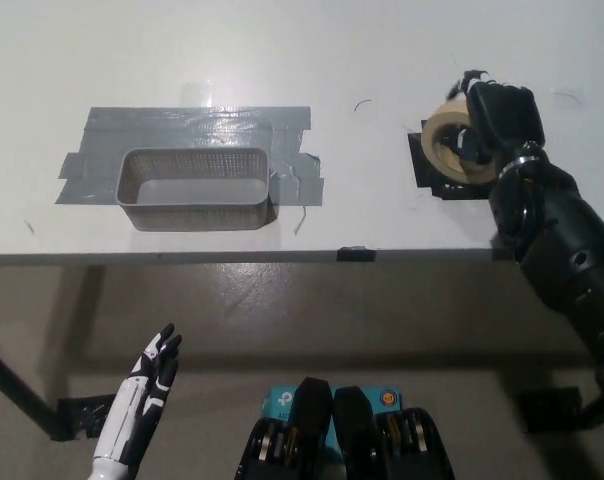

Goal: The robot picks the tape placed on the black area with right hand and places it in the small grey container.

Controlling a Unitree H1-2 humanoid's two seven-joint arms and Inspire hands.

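Observation:
A beige roll of tape (448, 143) is tipped on edge over the black area (432, 170) at the table's right. My black right hand (494, 118) is wrapped around the roll, fingers closed on its far side and through its hole. The small grey mesh container (195, 187) stands on a patch of grey tape at the table's left, with nothing in it. My white left hand (145, 398) hangs below the table's front edge at the lower left, fingers straight and apart, holding nothing.
Grey duct tape (197, 125) lies beneath the container on the white table (302, 60). The table's front edge (282, 257) runs across the middle of the picture, with floor below it.

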